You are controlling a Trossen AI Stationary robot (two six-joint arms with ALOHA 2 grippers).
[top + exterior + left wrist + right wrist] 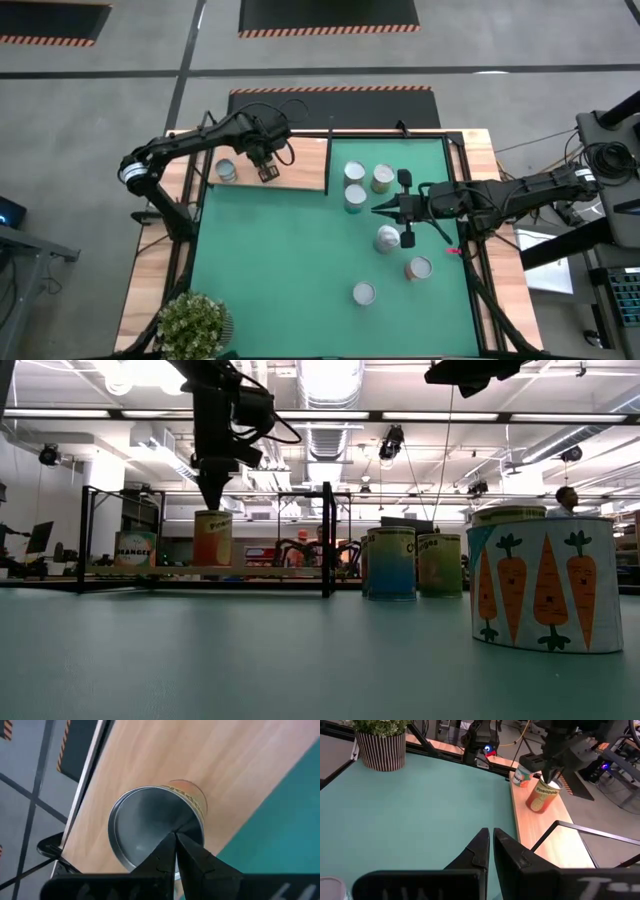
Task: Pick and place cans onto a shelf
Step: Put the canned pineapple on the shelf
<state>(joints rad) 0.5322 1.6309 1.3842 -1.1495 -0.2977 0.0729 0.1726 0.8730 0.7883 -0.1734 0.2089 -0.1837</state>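
Observation:
The light-wood shelf (pixel 300 165) lies at the mat's far left corner. Two cans stand on it: an orange-labelled one (pixel 226 171) and a pineapple-labelled one (pixel 542 795). My left gripper (pixel 175 837) is shut and points down right over the pineapple can's silvery top (pixel 145 820). It also shows in the low view (pixel 213 500), just above that can (pixel 213 540). My right gripper (pixel 385 210) is shut and empty, level over the green mat and pointing toward the table's left. Several cans stand around it, such as one (pixel 354 197) on its far side and one (pixel 388 238) on its near side. My left gripper's shut fingertips (pixel 167 845) stand over the pineapple can's top near its rim, coming from above and pointing down. I cannot tell whether they touch the top or hover just above it. The can stands upright on the shelf.
More cans stand on the mat (pixel 280 260) at the right: three at the far side (pixel 354 172) (pixel 382 178) and three nearer (pixel 418 268) (pixel 364 293). A carrot-printed can (pixel 540 585) stands close to the low camera. A potted plant (pixel 195 325) sits at the near left corner.

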